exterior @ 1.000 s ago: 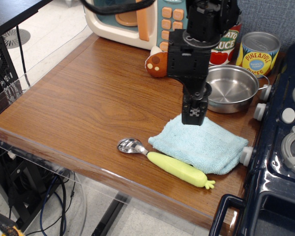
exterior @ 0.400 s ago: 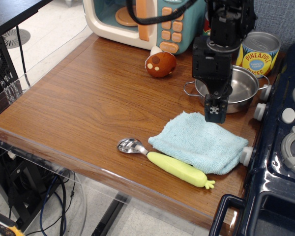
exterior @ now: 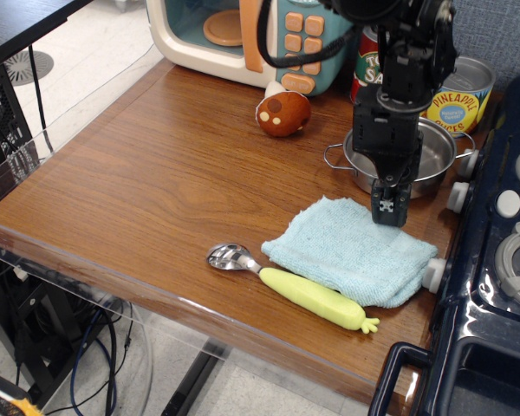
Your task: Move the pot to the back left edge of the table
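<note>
**Wood-grain table and its load**

The brown table (exterior: 156, 182) has a clear plastic rim along its near and left edges. On it, near right, lies a folded light-blue cloth (exterior: 351, 253), with a yellow-handled metal spoon (exterior: 286, 284) just beside its near edge. Far right sit the steel pot (exterior: 406, 159), a pineapple can (exterior: 462, 91) and a sauce can (exterior: 369, 65). A toy mushroom (exterior: 282, 112) lies before the toy microwave (exterior: 243, 35).

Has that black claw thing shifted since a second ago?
Yes. The gripper has swung right, from the left part of the blue cloth to in front of the pot.
</note>
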`<state>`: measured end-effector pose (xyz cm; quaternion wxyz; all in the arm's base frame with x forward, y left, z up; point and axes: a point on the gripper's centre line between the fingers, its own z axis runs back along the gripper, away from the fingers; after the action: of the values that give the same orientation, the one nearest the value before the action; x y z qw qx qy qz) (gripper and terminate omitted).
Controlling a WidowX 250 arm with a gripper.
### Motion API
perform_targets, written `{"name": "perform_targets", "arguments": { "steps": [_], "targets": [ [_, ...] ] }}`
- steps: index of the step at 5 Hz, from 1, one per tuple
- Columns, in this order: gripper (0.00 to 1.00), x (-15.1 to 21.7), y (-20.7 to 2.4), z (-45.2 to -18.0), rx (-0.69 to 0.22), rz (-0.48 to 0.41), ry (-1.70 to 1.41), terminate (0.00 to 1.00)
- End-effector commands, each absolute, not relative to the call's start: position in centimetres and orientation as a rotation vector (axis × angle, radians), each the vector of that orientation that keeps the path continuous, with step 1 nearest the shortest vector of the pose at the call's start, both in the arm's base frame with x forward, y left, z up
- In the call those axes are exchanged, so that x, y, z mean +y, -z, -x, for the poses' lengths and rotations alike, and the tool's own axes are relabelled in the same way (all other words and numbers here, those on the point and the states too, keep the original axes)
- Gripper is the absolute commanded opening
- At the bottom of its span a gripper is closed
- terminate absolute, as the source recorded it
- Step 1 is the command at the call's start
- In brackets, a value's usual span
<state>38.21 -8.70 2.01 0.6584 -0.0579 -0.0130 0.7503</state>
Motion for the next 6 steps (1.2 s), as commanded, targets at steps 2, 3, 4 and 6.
{"name": "perform_targets", "arguments": {
  "steps": [2, 3, 4, 6],
  "targets": [
    [0.0, -9.0, -3.2, -38.4, -0.053, 0.185, -1.705, 0.0],
    [0.0, -8.9, -3.6, -38.1, -0.038, 0.198, -1.726, 0.0],
    [0.0, -9.1, -4.3, -38.1, -0.047, 0.221, -1.722, 0.0],
    [0.0, -6.5, -7.9, -36.0, -0.078, 0.344, -1.786, 0.0]
  ]
}}
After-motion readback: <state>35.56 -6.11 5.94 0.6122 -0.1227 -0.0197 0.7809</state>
